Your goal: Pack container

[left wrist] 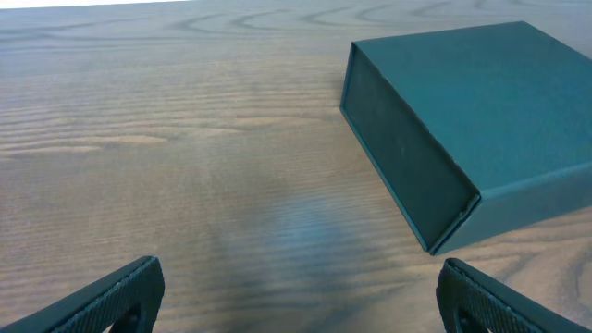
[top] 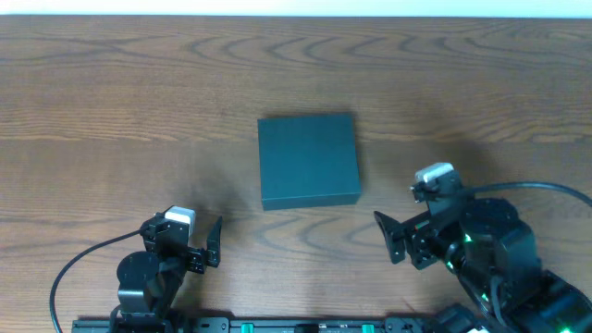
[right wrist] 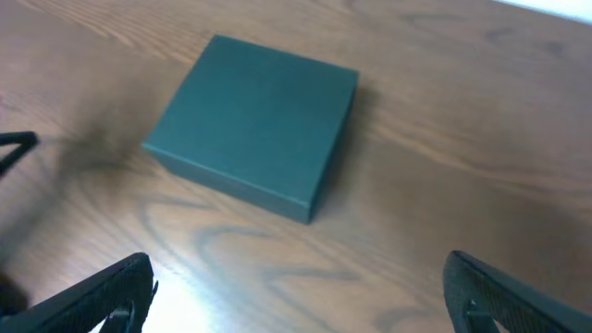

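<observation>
The container point(top: 308, 159) is a dark teal-green box with its lid shut, lying flat in the middle of the wooden table. It also shows in the left wrist view point(left wrist: 472, 120) and in the right wrist view point(right wrist: 254, 120). My left gripper point(top: 215, 242) is open and empty, near the front edge to the left of and below the box; its fingers point(left wrist: 296, 296) frame bare wood. My right gripper point(top: 393, 239) is open and empty, below and to the right of the box; its fingers point(right wrist: 296, 296) hold nothing. No snack packets are in view.
The wooden table point(top: 120, 102) stretches to a white back edge at the top of the overhead view. Black cables trail from both arms along the front edge.
</observation>
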Motion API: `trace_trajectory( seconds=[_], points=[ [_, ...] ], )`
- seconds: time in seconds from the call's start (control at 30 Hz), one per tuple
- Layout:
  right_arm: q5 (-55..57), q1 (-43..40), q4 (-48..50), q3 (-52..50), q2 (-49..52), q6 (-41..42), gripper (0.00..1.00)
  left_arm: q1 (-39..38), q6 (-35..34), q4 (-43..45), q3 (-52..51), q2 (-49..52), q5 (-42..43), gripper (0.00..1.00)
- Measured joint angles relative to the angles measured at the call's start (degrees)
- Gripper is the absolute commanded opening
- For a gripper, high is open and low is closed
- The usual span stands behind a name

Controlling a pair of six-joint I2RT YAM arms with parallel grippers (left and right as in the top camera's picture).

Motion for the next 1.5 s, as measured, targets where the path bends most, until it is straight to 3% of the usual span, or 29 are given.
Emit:
trace_trajectory(
  seconds=[0.13,0.33,0.57,1.5],
  points=[
    [1.62,-2.91,6.25,-9.99,-7.34,-4.87,0.99,-0.02,0.0,0.17,-0.04,0.0,-0.02,0.95],
    [1.77,-4.24,17.59,-34.88,-24.3,-7.8,0.99,-0.04,0.0,0.22,-0.04,-0.02,-0.02,0.95],
    [1.16,-4.57,20.94,-47.04,-35.47,-8.17,0.99,-0.04,0.0,0.28,-0.07,-0.04,-0.04,0.95],
    [-0.28,-7.48,21.38,-48.7,-38.91,-8.15,0.99,-0.04,0.0,0.26,-0.07,-0.04,-0.04,0.95]
  ],
)
